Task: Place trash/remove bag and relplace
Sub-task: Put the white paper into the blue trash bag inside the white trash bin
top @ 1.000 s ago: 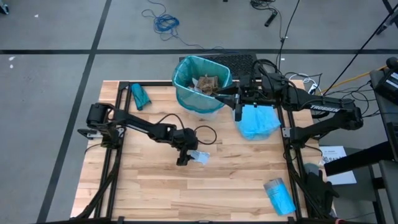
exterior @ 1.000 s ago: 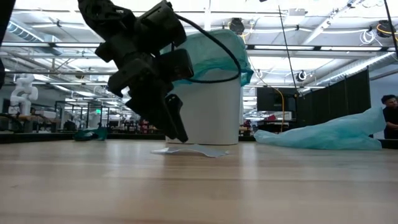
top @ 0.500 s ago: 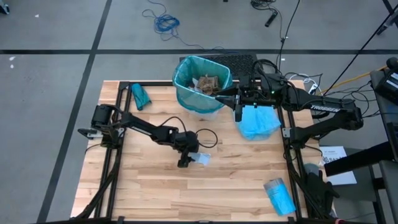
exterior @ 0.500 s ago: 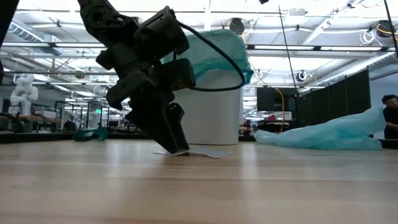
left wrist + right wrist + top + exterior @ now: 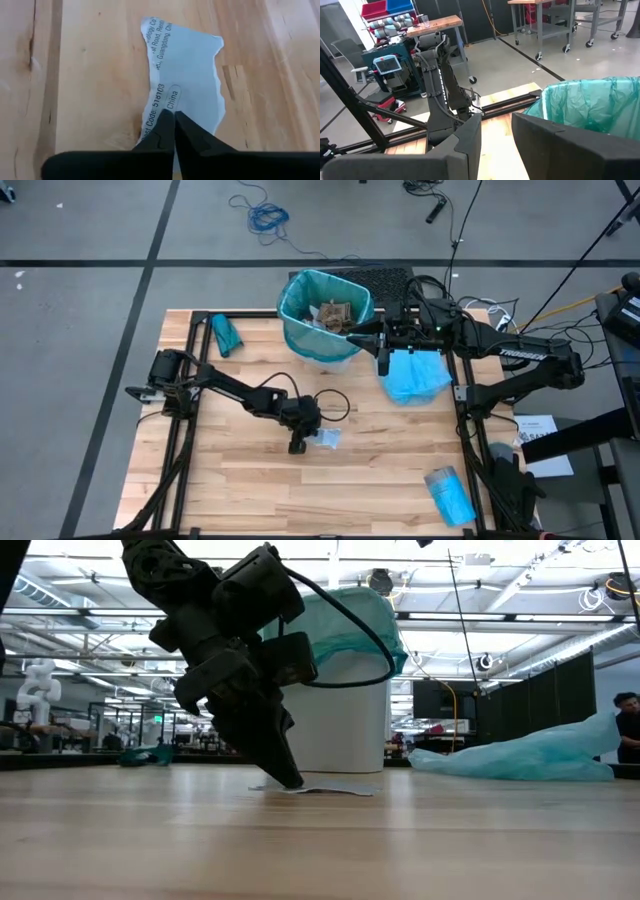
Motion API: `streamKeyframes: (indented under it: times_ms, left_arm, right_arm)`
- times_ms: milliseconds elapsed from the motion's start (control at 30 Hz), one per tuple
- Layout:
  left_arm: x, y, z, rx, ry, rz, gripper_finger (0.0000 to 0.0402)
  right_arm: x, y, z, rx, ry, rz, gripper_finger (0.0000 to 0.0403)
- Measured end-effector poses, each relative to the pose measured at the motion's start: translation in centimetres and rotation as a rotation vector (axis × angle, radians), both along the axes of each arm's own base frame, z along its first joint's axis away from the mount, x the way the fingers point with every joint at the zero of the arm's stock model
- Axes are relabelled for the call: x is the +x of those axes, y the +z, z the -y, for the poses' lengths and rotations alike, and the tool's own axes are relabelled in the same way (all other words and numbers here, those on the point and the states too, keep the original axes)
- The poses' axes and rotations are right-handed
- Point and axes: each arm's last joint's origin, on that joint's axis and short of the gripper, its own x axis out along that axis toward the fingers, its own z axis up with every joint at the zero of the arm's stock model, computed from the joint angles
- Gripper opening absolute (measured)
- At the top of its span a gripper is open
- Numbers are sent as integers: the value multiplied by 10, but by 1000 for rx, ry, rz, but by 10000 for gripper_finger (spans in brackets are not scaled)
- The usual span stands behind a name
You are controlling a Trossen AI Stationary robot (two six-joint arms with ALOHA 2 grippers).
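We see the left gripper (image 5: 173, 116) tipped down onto the desk (image 5: 250, 490) near its middle, its two fingers pressed together and pinching the near edge of the pale blue scrap (image 5: 186, 75), a torn piece of printed paper that lies flat on the wood. From above, the same gripper (image 5: 297, 446) stands just beside the scrap (image 5: 326, 438), and in the low view its tips (image 5: 290, 781) meet the scrap (image 5: 335, 789) right at the desk surface.

The right gripper (image 5: 383, 365) hangs beside the bin (image 5: 322, 315) at the far edge of the desk, above a loose blue bag (image 5: 414, 376). Its fingers (image 5: 465, 145) stand partly apart, and we see nothing between them.

The bin wears a teal liner (image 5: 592, 107) and holds crumpled brown paper wads (image 5: 331, 313). A rolled teal bag (image 5: 225, 334) lies at the far left corner of the desk, and another blue bundle (image 5: 448, 494) rests by the near right edge.

The desk is pale butcher-block wood with a dark frame. Around it we see grey floor with a blue cable (image 5: 265, 218); the low view shows a bright workshop behind, with a person (image 5: 628, 730) cut off at the picture's edge.

The print on the scrap is only partly legible, and the gripper fingers cover its near edge.
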Motion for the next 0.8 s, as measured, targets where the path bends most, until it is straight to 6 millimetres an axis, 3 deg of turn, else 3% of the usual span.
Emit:
streamKeyframes:
  times_ms: [433,800]
  left_arm:
    - [1,32,-4,236,-29,-4,1]
    - [1,37,-6,230,-6,1,0]
  right_arm:
    - [-1,-7,0,11,0,-70,102]
    - [0,-11,-17,38,61,-108,102]
